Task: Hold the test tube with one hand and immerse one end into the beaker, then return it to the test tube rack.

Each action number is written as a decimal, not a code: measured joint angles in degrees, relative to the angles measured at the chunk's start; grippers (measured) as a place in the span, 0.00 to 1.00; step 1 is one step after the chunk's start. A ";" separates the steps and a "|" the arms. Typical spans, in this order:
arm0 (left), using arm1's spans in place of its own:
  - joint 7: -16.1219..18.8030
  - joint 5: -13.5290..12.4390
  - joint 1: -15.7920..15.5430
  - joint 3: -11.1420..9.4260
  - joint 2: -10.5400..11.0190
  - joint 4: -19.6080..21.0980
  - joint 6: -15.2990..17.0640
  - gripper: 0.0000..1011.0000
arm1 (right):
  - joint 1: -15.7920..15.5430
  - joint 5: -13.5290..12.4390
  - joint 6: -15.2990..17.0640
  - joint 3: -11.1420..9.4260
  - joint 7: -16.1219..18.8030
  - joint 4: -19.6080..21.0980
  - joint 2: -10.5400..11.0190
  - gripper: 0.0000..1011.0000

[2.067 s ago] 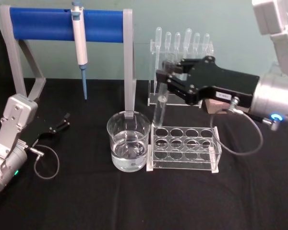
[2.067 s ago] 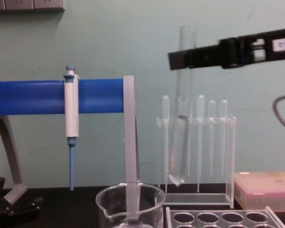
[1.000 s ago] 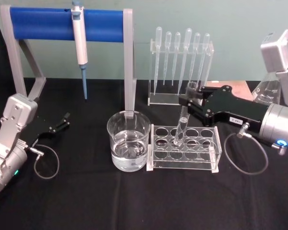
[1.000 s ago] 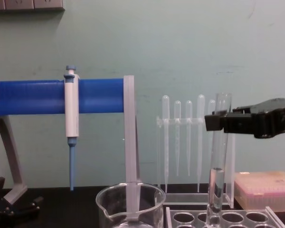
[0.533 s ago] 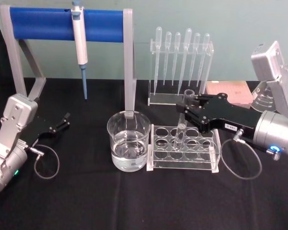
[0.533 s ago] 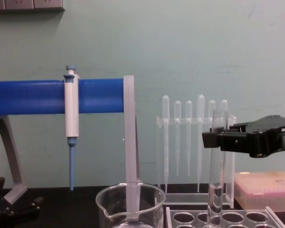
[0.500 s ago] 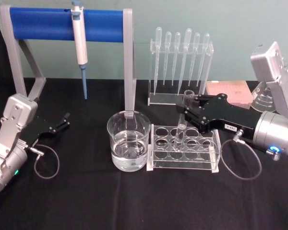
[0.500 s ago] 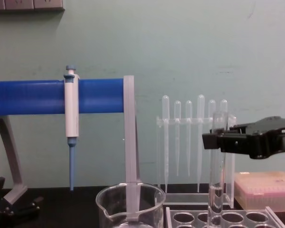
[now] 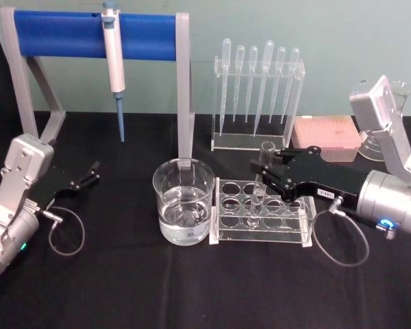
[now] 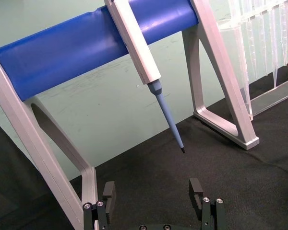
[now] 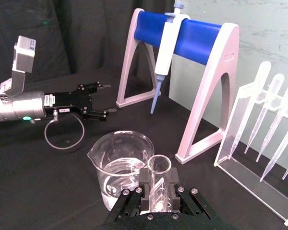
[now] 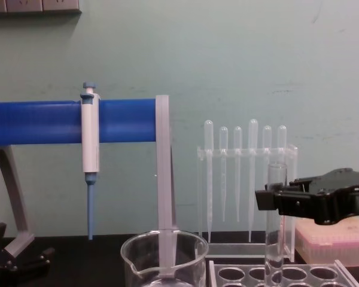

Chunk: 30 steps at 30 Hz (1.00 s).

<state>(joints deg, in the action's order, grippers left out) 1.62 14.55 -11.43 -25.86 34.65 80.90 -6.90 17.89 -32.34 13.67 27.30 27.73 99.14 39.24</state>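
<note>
Two grippers: left gripper point(image 9: 92, 171) sitting well left of beaker point(image 9: 183, 201), jaws spread, gripping nothing. Right of beaker, test tube point(image 9: 262, 179) standing upright in rack point(image 9: 263, 213), right gripper point(image 9: 262, 171) clamping its upper part.

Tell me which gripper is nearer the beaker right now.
The right. The right gripper is shut on the test tube over the clear rack just beside the beaker; the left gripper hangs open above the table, farther off to the beaker's other side.
</note>
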 joint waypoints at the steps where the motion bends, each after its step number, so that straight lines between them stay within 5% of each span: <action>1: 0.00 0.00 0.00 0.00 0.00 0.00 0.00 0.99 | -0.03 0.09 -0.01 0.00 0.05 -0.11 -0.06 0.22; 22: 0.00 0.00 0.00 0.00 0.00 0.00 0.00 0.99 | -0.22 0.69 -0.27 -0.10 0.74 -1.85 -0.94 0.23; 30: 0.00 0.00 0.00 0.00 0.00 0.00 0.00 0.99 | -0.18 0.68 -0.27 -0.10 0.72 -1.77 -0.89 0.45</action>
<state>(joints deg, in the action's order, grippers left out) 1.62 14.55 -11.43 -25.86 34.65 80.90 -6.90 17.70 -31.66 13.41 27.20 28.45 97.37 38.34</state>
